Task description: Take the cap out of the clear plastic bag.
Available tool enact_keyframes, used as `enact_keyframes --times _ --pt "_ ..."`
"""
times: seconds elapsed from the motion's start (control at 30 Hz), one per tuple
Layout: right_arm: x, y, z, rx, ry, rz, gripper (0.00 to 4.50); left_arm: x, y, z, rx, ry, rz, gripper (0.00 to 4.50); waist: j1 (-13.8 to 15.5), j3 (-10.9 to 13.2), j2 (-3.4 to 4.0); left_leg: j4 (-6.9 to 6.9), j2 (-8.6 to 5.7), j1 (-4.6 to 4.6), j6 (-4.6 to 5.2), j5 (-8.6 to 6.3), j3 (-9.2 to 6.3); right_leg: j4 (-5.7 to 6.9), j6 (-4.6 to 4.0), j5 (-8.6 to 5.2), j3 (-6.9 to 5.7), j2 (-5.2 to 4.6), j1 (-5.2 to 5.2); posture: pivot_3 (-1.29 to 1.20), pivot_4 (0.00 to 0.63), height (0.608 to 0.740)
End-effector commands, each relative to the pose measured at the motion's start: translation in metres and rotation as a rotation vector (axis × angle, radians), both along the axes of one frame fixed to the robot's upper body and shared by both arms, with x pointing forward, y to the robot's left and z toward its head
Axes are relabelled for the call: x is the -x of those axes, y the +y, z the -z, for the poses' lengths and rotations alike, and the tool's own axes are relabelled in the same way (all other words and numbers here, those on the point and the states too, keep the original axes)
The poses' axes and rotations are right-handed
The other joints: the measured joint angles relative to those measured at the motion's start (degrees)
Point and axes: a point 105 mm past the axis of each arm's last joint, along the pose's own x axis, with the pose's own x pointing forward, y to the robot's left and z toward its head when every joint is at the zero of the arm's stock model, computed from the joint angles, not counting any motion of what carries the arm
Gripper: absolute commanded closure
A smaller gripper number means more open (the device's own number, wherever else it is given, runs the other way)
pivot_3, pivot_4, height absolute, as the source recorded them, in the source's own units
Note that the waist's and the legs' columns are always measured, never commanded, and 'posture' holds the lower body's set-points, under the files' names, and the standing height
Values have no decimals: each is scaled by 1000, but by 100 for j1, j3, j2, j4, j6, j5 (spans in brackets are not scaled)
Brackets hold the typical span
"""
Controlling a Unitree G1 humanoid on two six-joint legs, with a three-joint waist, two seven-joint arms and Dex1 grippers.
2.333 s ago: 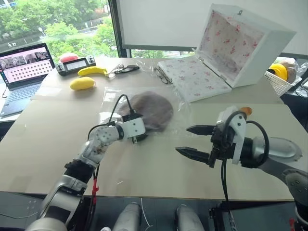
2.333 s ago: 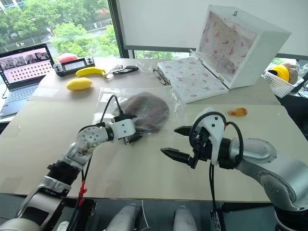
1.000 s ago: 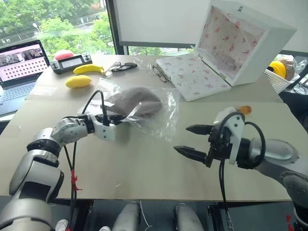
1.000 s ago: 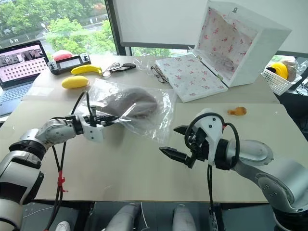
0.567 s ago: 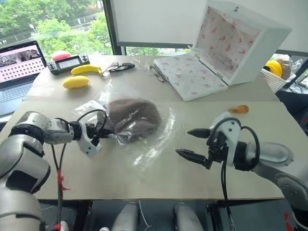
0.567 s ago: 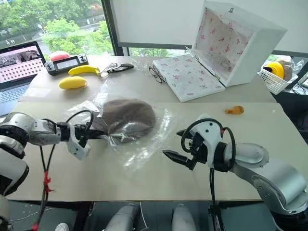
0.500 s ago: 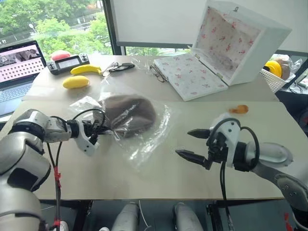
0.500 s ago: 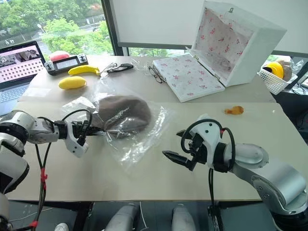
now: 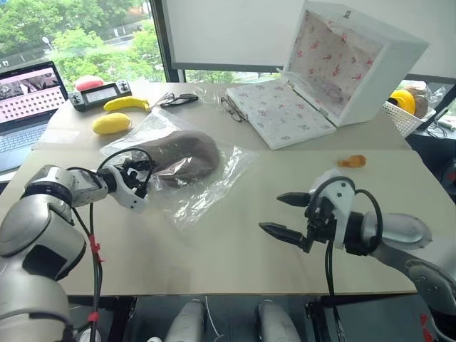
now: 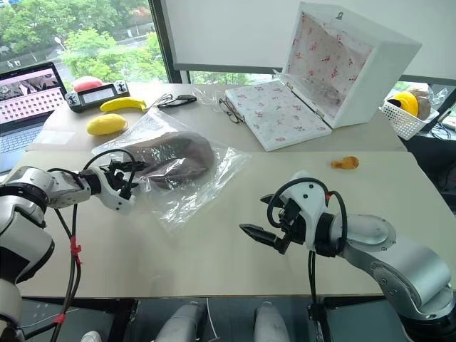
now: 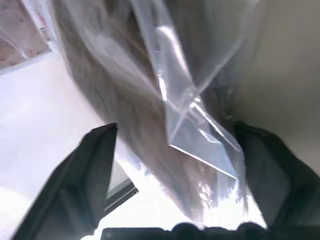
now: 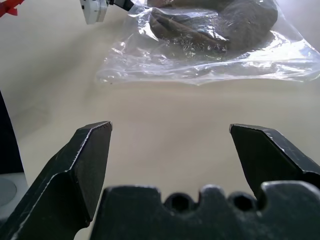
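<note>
The brown cap [image 9: 182,152] lies inside the clear plastic bag [image 9: 206,184] on the beige table [image 9: 214,249], left of centre. My left gripper [image 9: 132,172] is at the bag's left end, open. In the left wrist view its fingers [image 11: 90,175] stand wide apart, with crinkled plastic and the brown cap [image 11: 120,105] between them. My right gripper [image 9: 271,212] hovers open over the table to the right of the bag, holding nothing. The right wrist view looks across bare table at the clear plastic bag [image 12: 210,60].
An open white floral-lined box [image 9: 335,71] stands at the back right. A small orange scrap [image 9: 353,162] lies in front of it. At the back left are glasses [image 9: 235,108], a banana [image 9: 125,104], a yellow fruit [image 9: 112,123], a controller [image 9: 100,92] and a laptop [image 9: 28,92]. A white basket [image 9: 410,117] stands at the far right.
My left gripper drew the bag and cap to the left while shut on the plastic, and its fingers now stand open. The right gripper has stayed put.
</note>
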Motion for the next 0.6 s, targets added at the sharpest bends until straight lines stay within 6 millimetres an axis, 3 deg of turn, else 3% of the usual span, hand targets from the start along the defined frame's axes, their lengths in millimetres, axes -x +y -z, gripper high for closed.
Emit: enact_keyframes --times 0.03,0.23,0.33,0.5,0.6 --pt "2 3 -12 -4 -56 -27 0 15 1 7 139 101 -16 14 -13 0 0 0 0 0 0 0 1 0 0 0 0 0 0 0 150 740" --pt "0 -2 -13 1 -51 -32 0 35 -21 12 338 357 23 14 49 0 0 0 -2 -8 0 0 1 -4 -4 2 0 -1 -2 0 150 740" --pt "-4 -5 -14 4 -51 -38 0 58 -33 20 365 521 118 14 46 -1 1 1 -2 -8 0 0 1 -5 -6 3 0 -1 -1 0 150 740" --pt "-7 -3 -15 6 -49 -61 0 70 -57 24 448 591 236 14 46 -2 4 2 -2 -5 0 0 3 -4 -9 5 1 -1 0 0 150 740" --pt "-9 -2 -15 4 -52 -66 0 80 -64 39 425 644 276 14 30 -3 5 7 -3 -7 0 0 2 -3 -11 6 2 -1 1 0 150 740"
